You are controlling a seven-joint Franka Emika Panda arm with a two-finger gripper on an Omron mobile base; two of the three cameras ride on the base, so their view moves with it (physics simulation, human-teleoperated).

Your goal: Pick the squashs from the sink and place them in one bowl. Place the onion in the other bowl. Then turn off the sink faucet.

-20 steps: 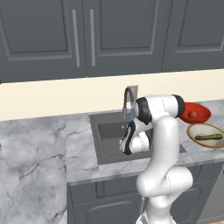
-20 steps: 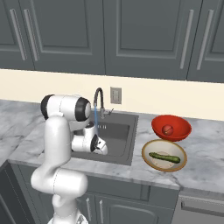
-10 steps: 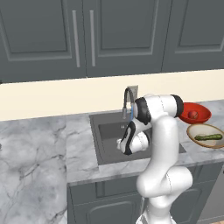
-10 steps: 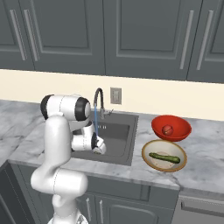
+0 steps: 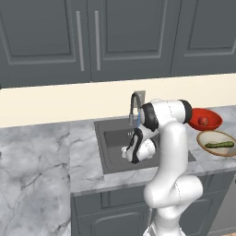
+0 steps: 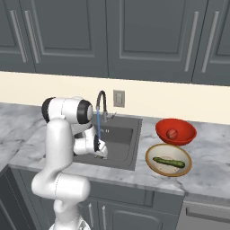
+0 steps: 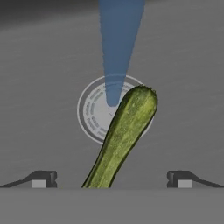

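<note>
Compared with 1 second ago, little has changed: the gripper has turned slightly over the sink (image 5: 110, 138), base views unshifted. I judge this the final approach to squash 2. Gripper (image 7: 111, 179) wide open, holding nothing.

Squash (image 7: 124, 133) lies on the sink floor between the fingertips (image 7: 41, 179), long axis running diagonally, far end over the drain (image 7: 94, 111), just beside the water stream (image 7: 118, 43).

1 squash (image 6: 168, 162) already in the beige bowl (image 6: 152, 155); onion (image 6: 171, 133) in the red bowl (image 6: 184, 127). Faucet (image 6: 100, 99) running.

Even, diffuse rendered light, moderately bright. No glare. Soft shadow inside sink (image 6: 117, 143). Base views sharp; hand view coarser, squash (image 7: 124, 133) edges slightly soft. No edge distortion.
</note>
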